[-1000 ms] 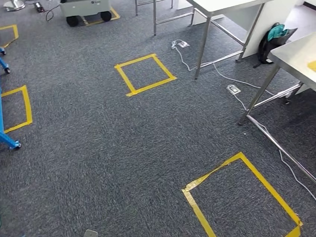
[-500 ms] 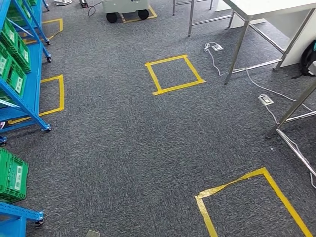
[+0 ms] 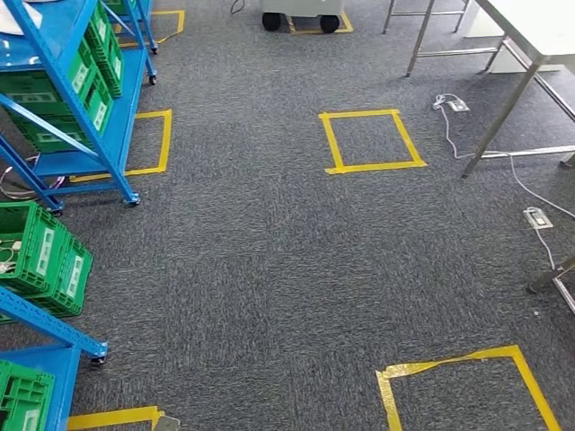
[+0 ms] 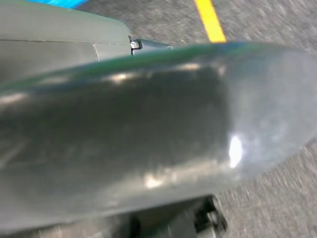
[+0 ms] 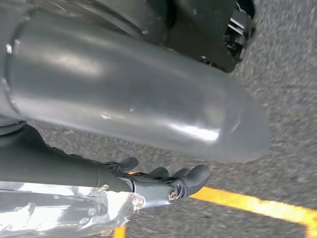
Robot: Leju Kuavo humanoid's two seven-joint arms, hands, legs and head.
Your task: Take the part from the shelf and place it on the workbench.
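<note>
Shelves [image 3: 101, 135], two, carry perhaps six green crates [image 3: 50, 260]; right hand [image 5: 164, 181] holds nothing; left unclear.

The right robot hand [image 5: 164, 181] hangs empty (fingers loosely extended).

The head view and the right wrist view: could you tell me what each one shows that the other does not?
The head view alone shows the blue shelf with green crates, a table leg and cables. The right wrist view alone shows the right hand, hanging with nothing in it. Both show grey carpet with yellow tape.
</note>
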